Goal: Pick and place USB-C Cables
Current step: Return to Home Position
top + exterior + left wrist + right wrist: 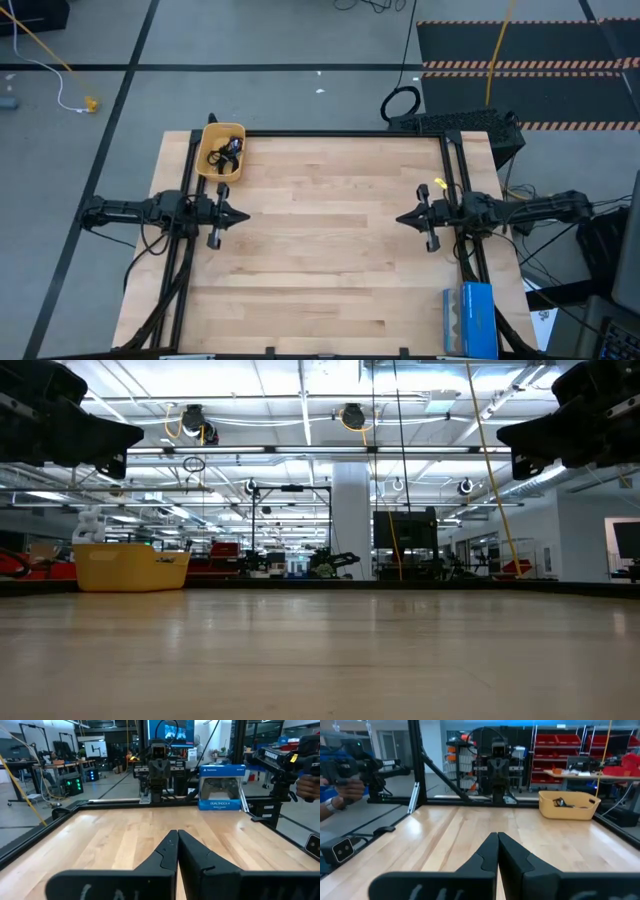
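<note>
We see one yellow bin (209, 160) with dark cables (227, 153) tangled inside, too mixed to count. The left gripper (244, 214) and right gripper (399, 219) are both closed and empty

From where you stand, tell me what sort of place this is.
Probably a robotics lab in an open industrial hall: cord reels hang from the ceiling, red bin shelving stands beyond the table, and hazard-striped tape marks the floor.

yellow bin (208, 160), black cables (229, 152), pale wood table (330, 235), blue box (470, 318).
</note>
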You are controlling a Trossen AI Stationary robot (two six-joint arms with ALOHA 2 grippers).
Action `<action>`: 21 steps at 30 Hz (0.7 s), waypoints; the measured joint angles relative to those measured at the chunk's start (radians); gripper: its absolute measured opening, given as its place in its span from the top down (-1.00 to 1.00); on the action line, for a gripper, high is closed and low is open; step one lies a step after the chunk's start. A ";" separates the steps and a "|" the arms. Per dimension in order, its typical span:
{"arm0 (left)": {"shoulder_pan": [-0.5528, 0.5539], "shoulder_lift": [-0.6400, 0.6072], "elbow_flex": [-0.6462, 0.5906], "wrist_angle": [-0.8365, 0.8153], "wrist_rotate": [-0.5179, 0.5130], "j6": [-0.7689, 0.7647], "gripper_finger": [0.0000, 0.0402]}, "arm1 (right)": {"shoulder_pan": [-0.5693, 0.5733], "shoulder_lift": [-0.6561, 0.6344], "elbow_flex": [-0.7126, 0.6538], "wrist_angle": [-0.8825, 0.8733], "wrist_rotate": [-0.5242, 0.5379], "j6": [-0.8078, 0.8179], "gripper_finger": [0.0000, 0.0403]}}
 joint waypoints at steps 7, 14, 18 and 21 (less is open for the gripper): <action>0.000 0.000 0.000 0.006 0.000 -0.015 0.95 | 0.000 -0.141 0.000 -0.114 -0.001 -0.017 1.00; 0.000 0.000 0.000 0.017 0.001 -0.018 0.91 | 0.000 -0.267 0.000 -0.217 0.003 -0.032 1.00; 0.000 0.000 0.000 0.021 0.002 -0.018 0.91 | 0.000 -0.265 -0.001 -0.239 0.005 -0.035 1.00; 0.000 0.000 0.000 0.022 0.002 -0.020 0.91 | 0.000 -0.265 -0.001 -0.242 0.003 -0.027 1.00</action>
